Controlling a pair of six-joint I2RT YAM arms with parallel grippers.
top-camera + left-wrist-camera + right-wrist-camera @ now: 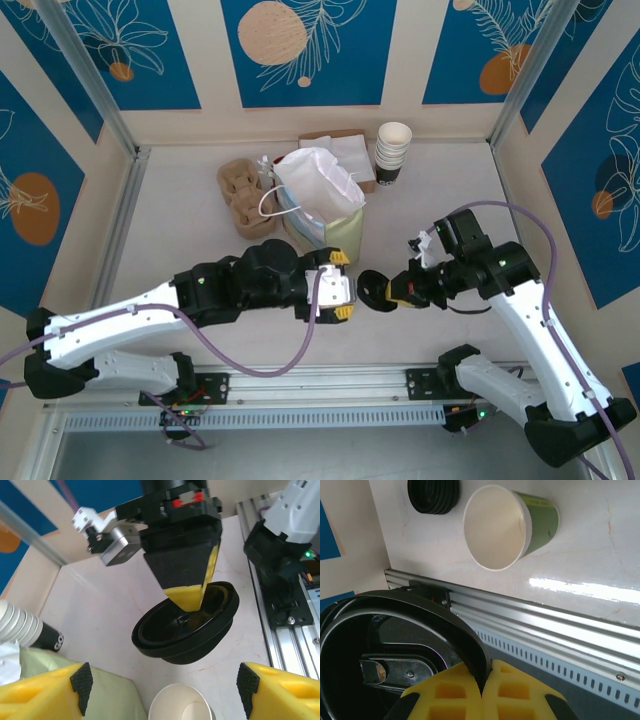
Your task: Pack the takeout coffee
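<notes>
While the white bag [318, 190] is standing behind on the surface [180, 230], I am hovering the left gripper [342, 285] wide open and empty over the takeout coffee [500, 527], which is lidless and looks light and crushable; I'd take its sides gently. The right gripper [484, 690] is pinching its black lid [395, 630] nearby, crowding the approach.

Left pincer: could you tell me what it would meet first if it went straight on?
Probably the black lid held in the right pincer, straight ahead. The lidless cup sits lower, between the open fingertips of the left pincer; depth is unclear, so its rim might come first.
</notes>
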